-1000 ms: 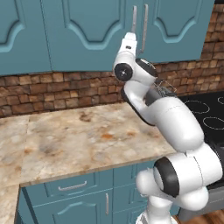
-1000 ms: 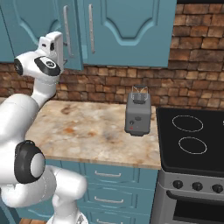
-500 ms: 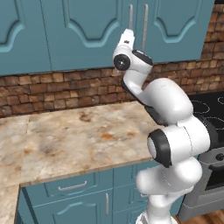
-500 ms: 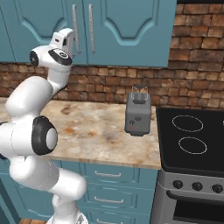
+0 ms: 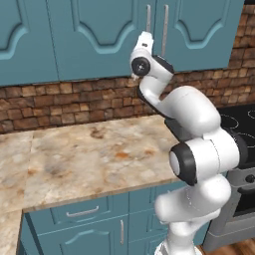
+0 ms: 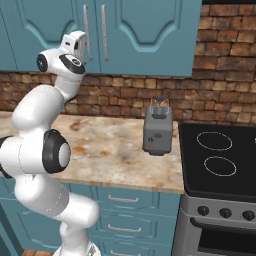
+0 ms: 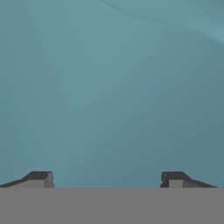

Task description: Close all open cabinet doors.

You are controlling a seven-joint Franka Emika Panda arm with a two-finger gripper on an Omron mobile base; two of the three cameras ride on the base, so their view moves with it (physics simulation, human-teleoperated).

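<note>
My gripper (image 7: 107,179) is open. Its two dark fingertips (image 7: 41,177) stand wide apart with nothing between them, right up against a teal cabinet door (image 7: 113,87). The hand (image 5: 145,44) is raised against the lower edge of the wall cabinet door (image 5: 104,35), just left of its silver bar handle (image 5: 148,17). The neighbouring cabinet door (image 5: 199,25) carries its own handle (image 5: 166,22). From the right, the hand (image 6: 75,42) sits beside the two handles (image 6: 86,25) where the doors (image 6: 150,30) meet. Both doors look flush with the cabinet front.
A grey toaster (image 6: 158,131) stands on the stone counter (image 5: 89,154) beside the black stove (image 6: 220,160). A brick backsplash (image 5: 60,102) runs under the wall cabinets. Teal drawers (image 5: 82,211) sit below the counter edge.
The door by my hand stood slightly ajar a second ago and now lies flush. The hand rose and followed it toward the cabinet, and the jaws spread wider.
</note>
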